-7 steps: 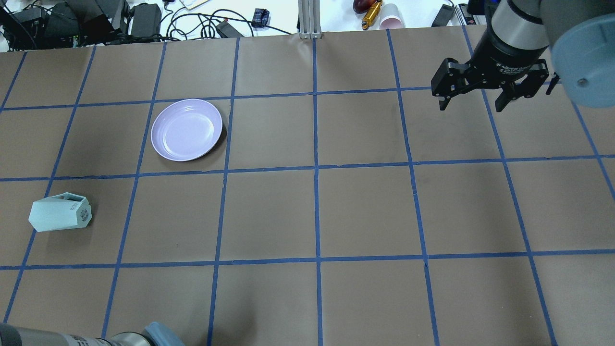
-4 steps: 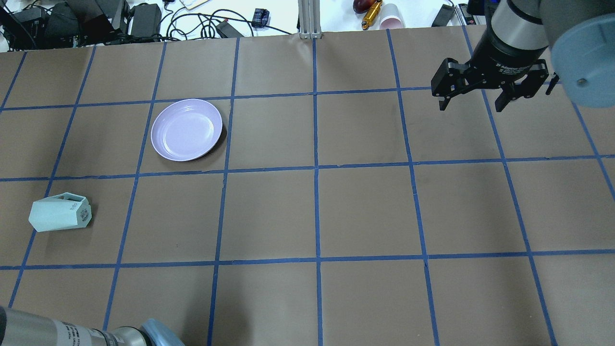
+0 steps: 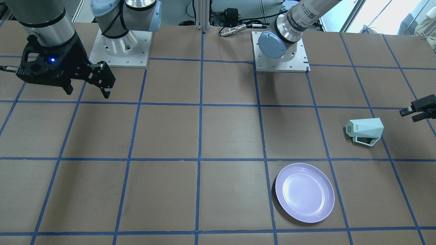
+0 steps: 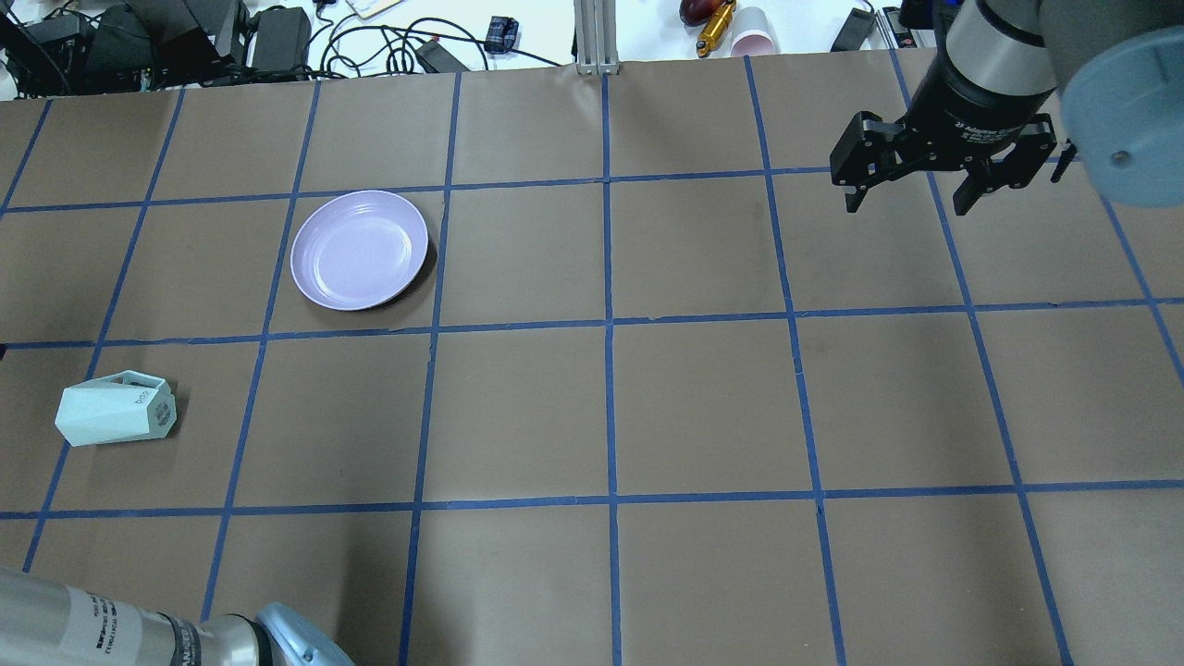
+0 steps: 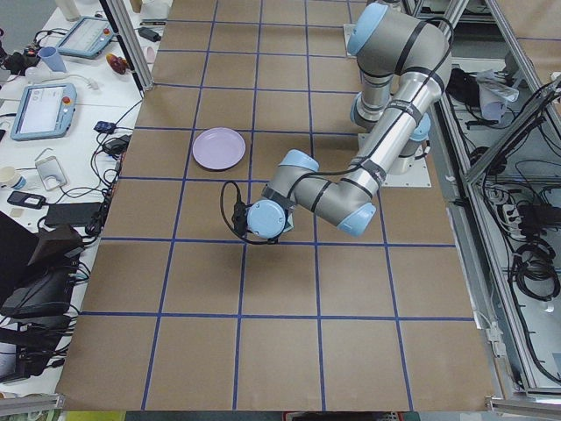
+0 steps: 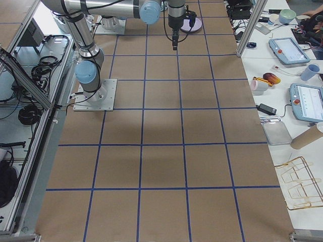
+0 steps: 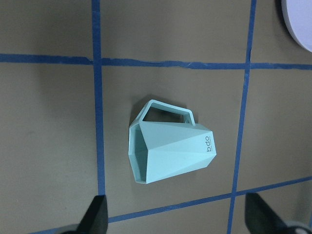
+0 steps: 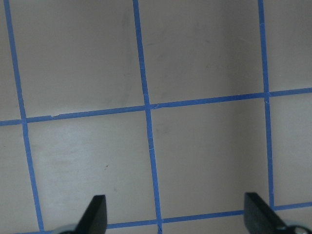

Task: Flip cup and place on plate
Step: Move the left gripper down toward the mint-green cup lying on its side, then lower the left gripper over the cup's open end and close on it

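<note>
The cup (image 4: 116, 421) is pale mint green and lies on its side near the table's left edge, its labelled base toward the middle. It also shows in the front view (image 3: 364, 129). The lavender plate (image 4: 359, 250) sits apart from it, farther from the robot and toward the middle. My left gripper (image 7: 178, 219) is open and empty above the cup (image 7: 170, 153), which lies just ahead of the fingertips. This gripper shows at the front view's right edge (image 3: 420, 109). My right gripper (image 4: 911, 194) is open and empty above the table's far right.
Cables, a pink cup (image 4: 754, 37) and an aluminium post (image 4: 597, 37) lie past the table's far edge. The two arm bases (image 3: 119, 44) (image 3: 279, 51) stand at the robot's side. Blue tape lines grid the brown table.
My left arm's forearm has come further into the overhead view at the bottom left. The cup, the plate and the right gripper have not moved.
</note>
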Controlling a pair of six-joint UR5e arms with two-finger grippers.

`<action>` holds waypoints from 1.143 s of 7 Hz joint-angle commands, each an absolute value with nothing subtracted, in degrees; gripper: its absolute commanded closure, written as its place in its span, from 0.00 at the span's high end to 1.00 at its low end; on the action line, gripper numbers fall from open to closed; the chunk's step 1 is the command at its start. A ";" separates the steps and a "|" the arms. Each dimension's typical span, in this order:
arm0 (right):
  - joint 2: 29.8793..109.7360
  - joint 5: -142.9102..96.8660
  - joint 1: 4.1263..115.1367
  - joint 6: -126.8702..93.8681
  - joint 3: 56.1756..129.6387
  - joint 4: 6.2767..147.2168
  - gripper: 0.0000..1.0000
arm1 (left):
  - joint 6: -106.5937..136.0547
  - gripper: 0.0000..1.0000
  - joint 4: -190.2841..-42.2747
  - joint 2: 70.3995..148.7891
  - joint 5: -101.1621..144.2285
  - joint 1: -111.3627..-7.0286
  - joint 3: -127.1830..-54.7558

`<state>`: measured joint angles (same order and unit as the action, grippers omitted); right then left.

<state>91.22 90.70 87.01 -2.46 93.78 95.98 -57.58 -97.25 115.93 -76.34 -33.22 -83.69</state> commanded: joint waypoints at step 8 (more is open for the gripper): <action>91.14 90.70 87.01 -2.46 93.78 95.98 1.00 | -67.31 0.99 -106.60 125.15 -66.01 -26.81 -83.67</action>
